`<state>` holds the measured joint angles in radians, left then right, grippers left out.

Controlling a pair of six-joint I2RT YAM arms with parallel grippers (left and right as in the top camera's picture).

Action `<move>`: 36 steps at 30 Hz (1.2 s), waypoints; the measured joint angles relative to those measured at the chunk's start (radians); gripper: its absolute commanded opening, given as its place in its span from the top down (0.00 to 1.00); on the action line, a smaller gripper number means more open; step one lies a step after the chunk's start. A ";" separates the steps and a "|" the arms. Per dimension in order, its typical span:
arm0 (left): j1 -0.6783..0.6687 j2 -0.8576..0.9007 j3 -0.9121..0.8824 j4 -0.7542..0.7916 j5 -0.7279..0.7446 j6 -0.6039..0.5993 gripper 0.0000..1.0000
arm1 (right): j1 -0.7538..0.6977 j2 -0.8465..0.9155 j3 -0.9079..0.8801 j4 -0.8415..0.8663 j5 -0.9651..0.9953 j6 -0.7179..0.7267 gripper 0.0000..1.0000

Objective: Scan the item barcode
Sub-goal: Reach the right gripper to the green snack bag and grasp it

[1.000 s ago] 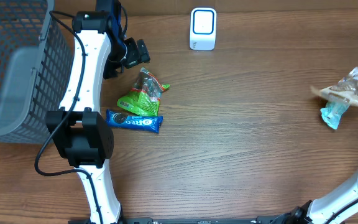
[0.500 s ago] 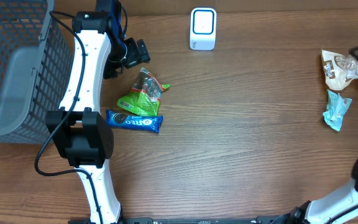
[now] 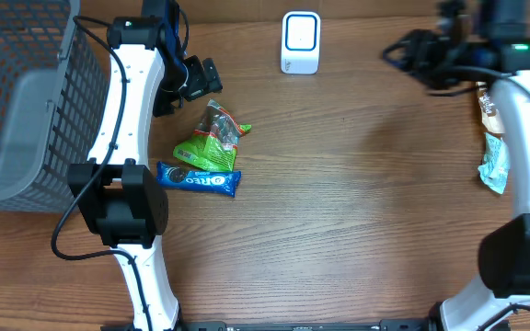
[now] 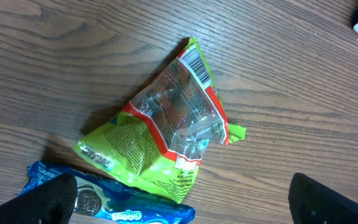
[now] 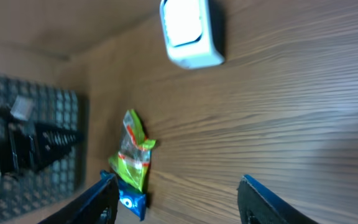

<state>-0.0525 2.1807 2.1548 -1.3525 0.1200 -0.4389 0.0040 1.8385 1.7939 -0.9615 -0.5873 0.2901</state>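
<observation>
Moved since the earlier view: the right arm is swung in from the table's right edge to right of centre. The right gripper [image 5: 178,185] is turned toward the scanner [image 3: 300,42], fingers apart, nothing between them. The tan packet [image 3: 489,103] it carried is left lying near the teal packet [image 3: 495,165].

- Basket [image 3: 63,119]: wire, at the left edge.
- Left gripper [image 4: 182,180]: held over the snack packets, fingers spread wide, nothing gripped.
- Oreo packet [image 3: 199,179]: blue, flat, touching the green packet.
- Green packet [image 4: 160,137]: judged the item next due. It lies left of centre, well apart from the scanner, with its barcode [image 4: 195,62] facing up at the far end. It is judged light, crinkly and slippery, with soft, crushable contents. Hold is best taken on the lower sealed edge, so the barcode is kept uncovered.
</observation>
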 measured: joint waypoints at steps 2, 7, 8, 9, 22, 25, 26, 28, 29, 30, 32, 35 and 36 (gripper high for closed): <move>0.000 0.000 0.000 0.000 0.000 0.000 0.00 | 0.072 0.015 0.000 0.023 0.036 0.028 0.36; 0.000 0.000 0.000 0.006 0.000 0.000 0.00 | 0.204 0.075 -0.001 0.087 0.084 0.085 0.35; 0.000 0.000 0.000 0.005 0.001 0.000 0.00 | 0.223 0.090 -0.001 0.103 0.091 0.097 0.35; 0.000 0.000 0.000 -0.005 0.003 0.002 0.00 | 0.234 0.103 -0.001 0.114 0.095 0.104 0.35; 0.008 -0.057 0.430 -0.325 -0.155 0.067 0.00 | 0.387 0.238 -0.003 0.224 0.119 0.161 0.33; 0.010 -0.167 0.505 -0.321 -0.202 0.079 0.00 | 0.456 0.266 -0.003 0.267 0.130 0.192 0.32; 0.011 -0.206 0.517 -0.319 -0.212 0.080 0.00 | 0.487 0.275 -0.003 0.285 0.140 0.209 0.32; 0.011 -0.277 0.534 -0.319 -0.230 0.080 0.00 | 0.535 0.290 -0.003 0.317 0.159 0.242 0.32; 0.011 -0.311 0.542 -0.319 -0.239 0.079 0.00 | 0.553 0.296 -0.003 0.332 0.168 0.257 0.32; 0.011 -0.333 0.547 -0.320 -0.247 0.079 0.00 | 0.576 0.303 -0.003 0.346 0.180 0.270 0.32; 0.011 -0.358 0.555 -0.327 -0.262 0.079 0.00 | 0.622 0.322 -0.003 0.372 0.206 0.299 0.32; 0.011 -0.353 0.552 -0.335 -0.281 0.079 0.00 | 0.676 0.356 -0.003 0.396 0.248 0.328 0.32; 0.011 -0.346 0.546 -0.335 -0.283 0.079 0.00 | 0.694 0.371 -0.003 0.405 0.264 0.336 0.32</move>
<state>-0.0410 1.8351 2.7010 -1.6871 -0.1635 -0.3595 0.6975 2.2093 1.7912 -0.5564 -0.3237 0.6258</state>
